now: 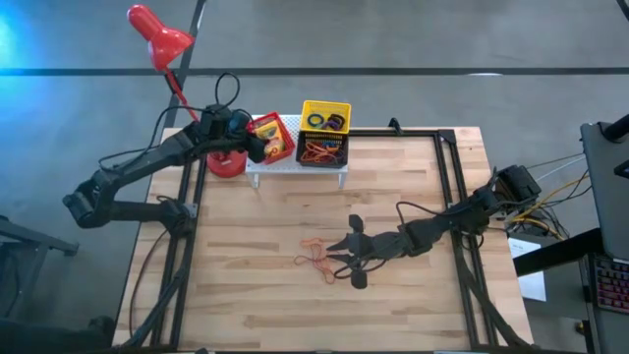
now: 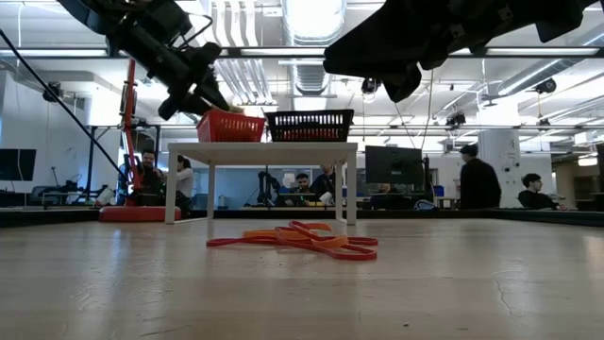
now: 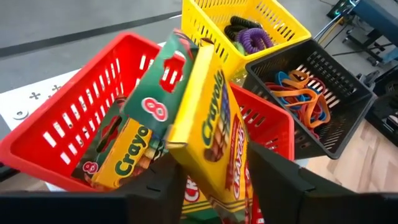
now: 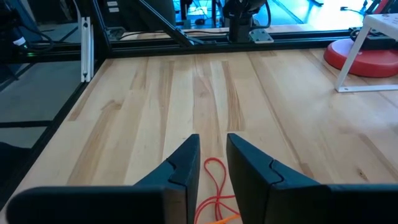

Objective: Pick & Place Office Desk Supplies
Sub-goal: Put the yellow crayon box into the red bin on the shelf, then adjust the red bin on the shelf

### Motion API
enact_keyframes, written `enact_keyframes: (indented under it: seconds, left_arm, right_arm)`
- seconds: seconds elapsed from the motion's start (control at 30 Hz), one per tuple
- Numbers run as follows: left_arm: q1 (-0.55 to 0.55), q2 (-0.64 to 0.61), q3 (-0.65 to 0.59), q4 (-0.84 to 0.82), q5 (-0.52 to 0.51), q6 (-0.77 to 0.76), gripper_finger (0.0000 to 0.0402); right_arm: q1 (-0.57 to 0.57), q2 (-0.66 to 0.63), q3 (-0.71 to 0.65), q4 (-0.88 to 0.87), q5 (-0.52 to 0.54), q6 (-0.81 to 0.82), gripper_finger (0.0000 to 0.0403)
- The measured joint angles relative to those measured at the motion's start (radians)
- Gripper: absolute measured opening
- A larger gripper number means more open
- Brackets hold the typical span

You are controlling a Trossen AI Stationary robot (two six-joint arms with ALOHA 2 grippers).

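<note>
My left gripper (image 3: 214, 180) is over the red basket (image 3: 62, 130) on the white rack (image 1: 295, 169) at the table's far side, opening around a yellow-and-green box (image 3: 211, 118). More such boxes (image 3: 124, 162) lie in the red basket. The yellow basket (image 3: 280, 25) holds coloured rings (image 3: 252, 37). The black basket (image 3: 336, 93) holds rubber bands. My right gripper (image 4: 213, 146) is nearly shut and empty, raised above loose orange-red rubber bands (image 1: 314, 258) that lie on the table's middle. My left gripper is letting go of the yellow-and-green box between its two fingers (image 3: 168, 180), at the box's lower end (image 3: 214, 165). The box stands tilted above the red basket, its free end up. Whether its lower end touches the boxes below, the fingers hide.
A red desk lamp (image 1: 157, 34) stands with its base (image 1: 226, 162) beside the rack's left end. Black frame rails (image 1: 447, 197) run along the table's left, right and far sides. Bare wood lies near the table's front edge. People sit in the room beyond (image 2: 477, 184).
</note>
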Motion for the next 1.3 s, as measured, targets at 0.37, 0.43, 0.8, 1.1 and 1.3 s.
enact_keyframes:
  seconds: [0.37, 0.43, 0.8, 1.1, 1.3]
  left_arm:
    - [0.001, 0.000, 0.102, -0.142, -0.026, 0.008, 0.0218]
    - [0.001, 0.000, 0.141, -0.176, -0.029, 0.012, 0.0218]
    - [-0.084, -0.002, 0.343, -0.541, -0.212, 0.034, 0.0215]
    - [-0.329, -0.003, 0.333, -0.766, -0.479, -0.101, 0.0166]
    - [-0.284, -0.001, 0.193, -0.677, -0.605, -0.142, 0.0088]
  right_arm:
    - [0.000, 0.000, 0.000, 0.000, 0.000, 0.000, 0.0069]
    - [0.000, 0.000, 0.000, 0.000, 0.000, 0.000, 0.0068]
    - [0.000, 0.000, 0.000, 0.000, 0.000, 0.000, 0.0079]
    - [0.000, 0.000, 0.000, 0.000, 0.000, 0.000, 0.0068]
    - [0.000, 0.000, 0.000, 0.003, 0.000, 0.000, 0.0073]
